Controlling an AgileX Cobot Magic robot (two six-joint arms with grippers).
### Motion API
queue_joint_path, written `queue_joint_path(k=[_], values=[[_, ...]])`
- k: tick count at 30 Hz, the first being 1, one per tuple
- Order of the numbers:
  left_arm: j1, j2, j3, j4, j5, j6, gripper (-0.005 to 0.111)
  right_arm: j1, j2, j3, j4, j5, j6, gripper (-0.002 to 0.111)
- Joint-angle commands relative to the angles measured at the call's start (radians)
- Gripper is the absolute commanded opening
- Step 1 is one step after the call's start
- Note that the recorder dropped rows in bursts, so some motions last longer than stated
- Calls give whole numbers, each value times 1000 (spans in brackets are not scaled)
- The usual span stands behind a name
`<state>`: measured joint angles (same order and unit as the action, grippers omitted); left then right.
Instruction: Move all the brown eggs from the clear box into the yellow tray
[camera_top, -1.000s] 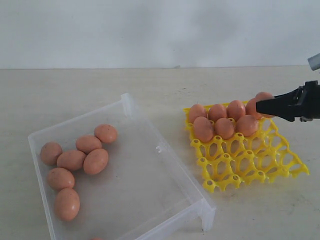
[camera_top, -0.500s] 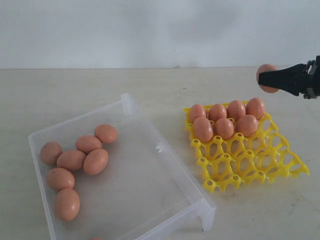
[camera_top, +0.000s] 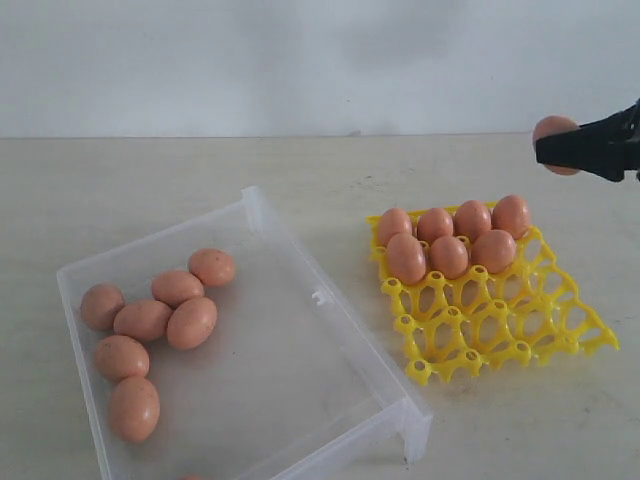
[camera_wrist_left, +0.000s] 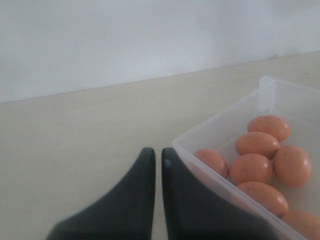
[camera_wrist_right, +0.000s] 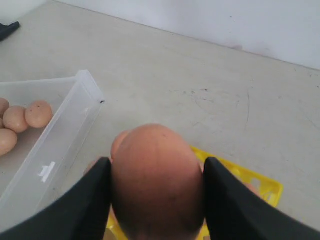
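Eggs (camera_top: 143, 320): seven lie loose in the box (camera_top: 300, 400), with an eighth just visible at the frame edge. Seven more sit in the tray (camera_top: 418, 372), filling its far row and three cups of the next. Right gripper (camera_top: 548, 148) clamps one egg (camera_wrist_right: 155, 185) aloft near the tray's far right corner. Left gripper (camera_wrist_left: 158, 155), jaws together and empty, waits outside the box wall. Step: placing. Next, lower squarely into the second row's vacant end cup, clear of neighbours, then release.

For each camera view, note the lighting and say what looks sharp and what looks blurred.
Exterior view: soft even light, faint shadow under the yellow tray, everything sharp. Left wrist view: left pincer blurred, brown eggs in the clear box crisper. Right wrist view: held egg looms, soft-focused.
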<state>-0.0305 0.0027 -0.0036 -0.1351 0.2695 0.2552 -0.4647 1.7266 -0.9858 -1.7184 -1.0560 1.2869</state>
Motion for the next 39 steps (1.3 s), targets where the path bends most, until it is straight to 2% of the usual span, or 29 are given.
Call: queue_joint_path(k=[1,9,16,20,31,39], values=[[-3,-3,4,-7,-7,-1,4,6,9,-1,5,7,21,0],[-3,-3,4,-7,-7,-1,4,75,152,-1,-1,7,2,0],[-3,-3,4,-7,-7,-1,4,75,194,-1,-3,55,-95,0],[-3,-3,4,-7,-7,-1,4,73,213,-1,-17,118,-93,0],[-3,-3,4,-7,-7,-1,4,15,219,-1,-23,123,-91,0],[-3,-3,4,-7,-7,-1,4,16,243,-1,13,112,-56,2]])
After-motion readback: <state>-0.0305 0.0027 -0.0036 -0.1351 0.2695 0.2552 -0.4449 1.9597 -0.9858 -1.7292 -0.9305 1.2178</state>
